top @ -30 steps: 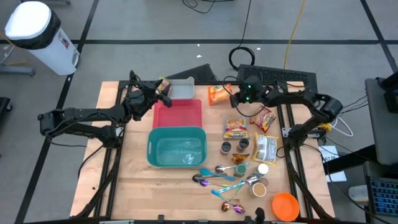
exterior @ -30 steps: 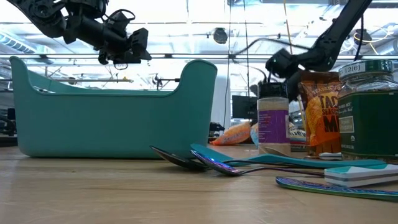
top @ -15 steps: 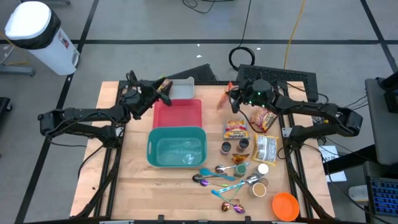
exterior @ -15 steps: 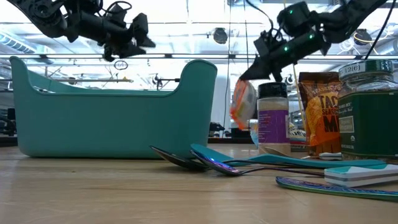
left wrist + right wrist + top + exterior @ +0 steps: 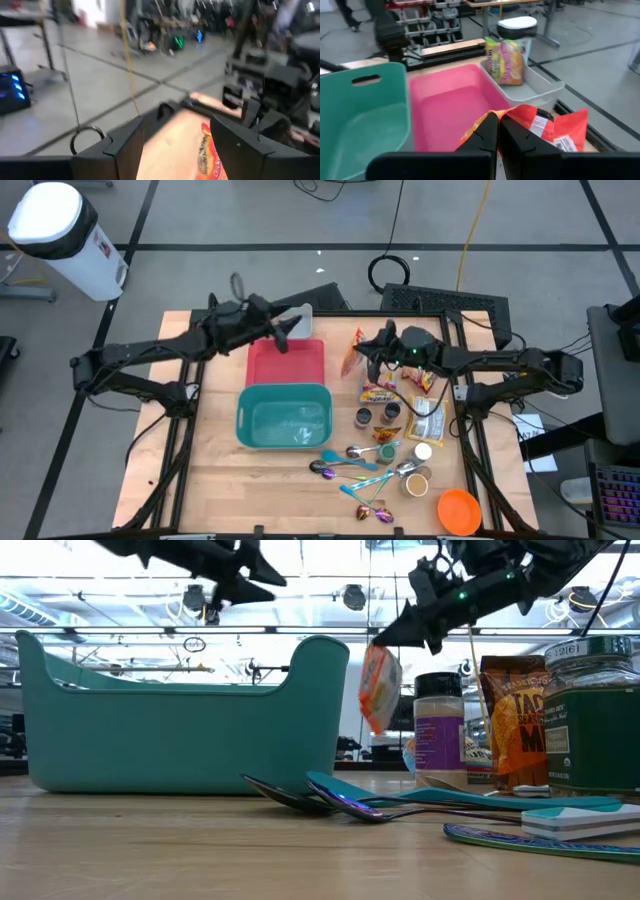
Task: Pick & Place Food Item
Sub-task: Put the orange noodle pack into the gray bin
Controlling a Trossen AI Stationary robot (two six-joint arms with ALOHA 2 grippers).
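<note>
Right gripper (image 5: 357, 352) is clamping the orange snack bag (image 5: 350, 358) by its top edge, dangling it long-axis-down over the table's back half, just right of the pink bin (image 5: 287, 364). Left gripper (image 5: 283, 335) is hovering, fingers apart and empty, over the white tray. Bag's label is unreadable; white tray (image 5: 296, 322) partly hidden.

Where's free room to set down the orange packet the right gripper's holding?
Open: pink bin, teal bin, and bare tabletop left of and in front of the teal bin. Crowded: right side, with snack bags, jars and spoons. Grey bin holds a bag.
</note>
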